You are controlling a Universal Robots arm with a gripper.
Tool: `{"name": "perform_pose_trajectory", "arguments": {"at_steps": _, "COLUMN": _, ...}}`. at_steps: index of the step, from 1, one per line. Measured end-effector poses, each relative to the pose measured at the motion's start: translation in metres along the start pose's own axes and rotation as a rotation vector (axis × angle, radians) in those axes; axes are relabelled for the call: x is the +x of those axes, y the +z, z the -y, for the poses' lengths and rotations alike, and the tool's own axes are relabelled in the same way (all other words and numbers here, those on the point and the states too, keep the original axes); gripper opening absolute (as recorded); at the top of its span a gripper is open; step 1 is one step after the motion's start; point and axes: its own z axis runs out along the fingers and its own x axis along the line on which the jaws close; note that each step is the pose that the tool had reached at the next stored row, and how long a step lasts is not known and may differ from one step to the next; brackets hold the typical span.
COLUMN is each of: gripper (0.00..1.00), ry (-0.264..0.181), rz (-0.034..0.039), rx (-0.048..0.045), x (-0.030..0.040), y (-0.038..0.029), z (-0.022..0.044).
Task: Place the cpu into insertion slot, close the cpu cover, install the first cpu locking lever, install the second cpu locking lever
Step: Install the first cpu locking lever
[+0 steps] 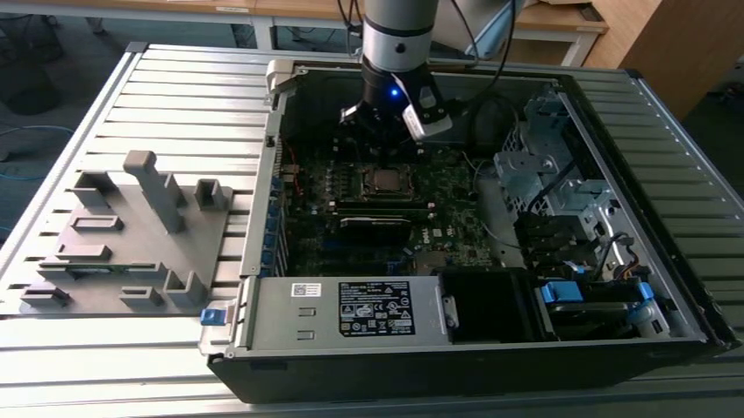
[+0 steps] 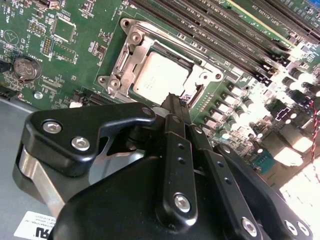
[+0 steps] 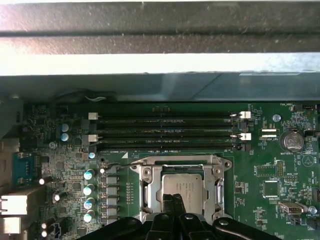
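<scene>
Silvery chip (image 2: 159, 77): it lies flat in the socket (image 2: 195, 95) on the green board (image 2: 65, 55), metal top up. In the exterior view I find it mid-board inside the open computer case (image 1: 465, 348).
Cover (image 2: 200, 75): the thin metal frame looks to be down around the chip, which shows through its cut-out. I judge it lowered, since its edges run level with the board.
Gripper (image 2: 174, 100): the fingers are pressed together with nothing between them. The tips hang at the chip's near edge, right by the frame. Held like this they make one narrow point, which I take to suit nudging small parts rather than carrying.
Contact: I cannot tell whether the tips touch the frame or hover just above it.
Locking levers: too fine for me to make out, so I cannot say if either is latched.
Hidden: in both wrist views the gripper's black body covers the socket's near side.
Memory slots (image 3: 165, 130): long and black, just beyond the socket.
Grey tray (image 1: 128, 235): on the slatted table (image 1: 174, 96), beside the case on the exterior view's left, well apart from the gripper.
</scene>
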Motion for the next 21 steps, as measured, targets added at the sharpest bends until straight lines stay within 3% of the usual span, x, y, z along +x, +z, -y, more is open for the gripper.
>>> {"name": "perform_pose_trajectory", "arguments": {"at_steps": 21, "gripper": 0.1, "ry": 0.0, "rz": 0.0, "rx": 0.0, "x": -0.0001, "y": -0.0067, "z": -0.0001}}
